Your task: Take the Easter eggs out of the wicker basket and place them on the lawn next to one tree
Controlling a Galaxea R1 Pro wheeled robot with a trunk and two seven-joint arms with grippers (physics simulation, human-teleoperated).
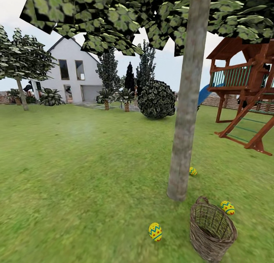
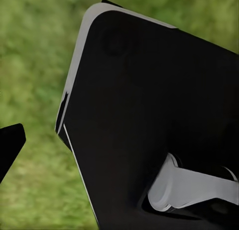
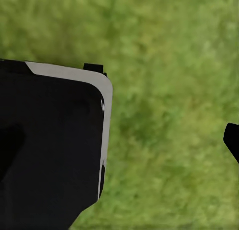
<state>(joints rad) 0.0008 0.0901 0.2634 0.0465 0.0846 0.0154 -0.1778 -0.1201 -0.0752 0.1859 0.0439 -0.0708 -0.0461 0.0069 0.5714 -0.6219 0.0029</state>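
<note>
On the lawn (image 1: 76,171), lower right, three Easter eggs (image 1: 155,232) ring the tree (image 1: 188,103) beside the tilted, seemingly empty wicker basket (image 1: 211,229); gripper states cannot be told.

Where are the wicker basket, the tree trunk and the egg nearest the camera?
wicker basket (image 1: 201,242), head view, outer woven wall.
tree trunk (image 1: 186,114), head view, middle of the trunk.
nearest Easter egg (image 1: 155,232), head view, centre of its shell.

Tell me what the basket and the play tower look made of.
The wicker basket looks like woven brown cane: open crossing strands, matte. The play tower looks like reddish stained wood, judging by its beams and braces, with teal railing bars of unclear material.
</note>
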